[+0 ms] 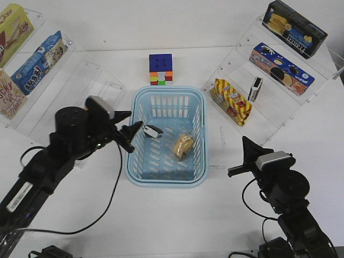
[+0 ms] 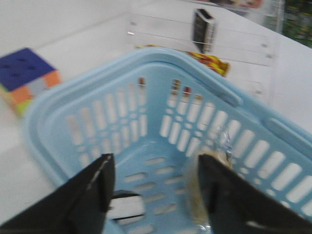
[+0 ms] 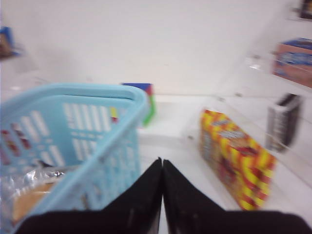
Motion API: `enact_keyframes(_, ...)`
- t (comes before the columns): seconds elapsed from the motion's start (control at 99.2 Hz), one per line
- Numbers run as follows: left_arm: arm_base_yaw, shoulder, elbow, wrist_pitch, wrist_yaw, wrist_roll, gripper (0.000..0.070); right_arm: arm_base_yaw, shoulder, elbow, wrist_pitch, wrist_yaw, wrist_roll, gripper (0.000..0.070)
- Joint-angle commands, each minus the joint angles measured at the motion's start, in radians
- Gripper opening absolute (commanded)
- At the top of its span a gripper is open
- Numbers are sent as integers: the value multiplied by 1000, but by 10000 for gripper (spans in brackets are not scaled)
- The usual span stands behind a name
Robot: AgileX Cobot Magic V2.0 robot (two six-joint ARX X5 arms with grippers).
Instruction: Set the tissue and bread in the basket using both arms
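The light-blue basket point(image 1: 166, 182) stands mid-table. Inside it lie the black-and-white tissue pack point(image 1: 153, 131) at the left and the wrapped bread point(image 1: 183, 146) at the right. My left gripper point(image 1: 131, 130) is open and empty over the basket's left wall, beside the tissue. The left wrist view shows the gripper point(image 2: 153, 187), the tissue point(image 2: 127, 208), the bread point(image 2: 195, 197) and the basket's rim point(image 2: 146, 57). My right gripper point(image 1: 246, 147) is shut and empty, to the right of the basket. The right wrist view shows the gripper point(image 3: 162, 164), the basket point(image 3: 78, 95) and the bread point(image 3: 27, 202).
A colour cube point(image 1: 161, 69) stands behind the basket. Clear shelves flank the table. The right one holds a red-and-yellow snack bag point(image 1: 231, 101), a second black-and-white pack point(image 1: 256, 89) and cookie boxes point(image 1: 281, 68). The left one holds snack boxes point(image 1: 37, 62).
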Motion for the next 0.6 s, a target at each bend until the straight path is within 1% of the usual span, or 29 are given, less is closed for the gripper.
enact_keyframes(0.0,21,-65,36,-23,-121,-13,7,3,-14,11,6,13,-12,1)
enact_keyframes(0.071,53,-117,36,-92,-227,-13,0,3,-40,11,6,17,-42,1)
enact_keyframes(0.121,80,-147,34,-158,-281,-14,0,3,-53,11,7,27,-62,1)
enact_keyframes(0.181,116,-180,20,-218,-309,-32,1,4,-62,11,8,31,-71,1)
enact_keyframes(0.242,151,-225,-32,-226,-309,-58,1,3,-62,11,9,31,-71,1)
enact_keyframes(0.312,183,-298,-154,-145,-317,-76,1,4,-62,11,5,30,-69,1)
enact_keyframes(0.403,205,-410,-367,37,-339,-111,1,5,-62,11,1,24,-69,1)
enact_keyframes(0.514,212,-520,-584,245,-343,-129,1,5,-61,12,5,24,-69,1)
enact_keyframes(0.554,212,-544,-630,283,-343,-129,1,5,-61,12,4,24,-69,1)
enact_keyframes(0.595,212,-561,-653,289,-343,-129,1,5,-61,12,5,24,-69,1)
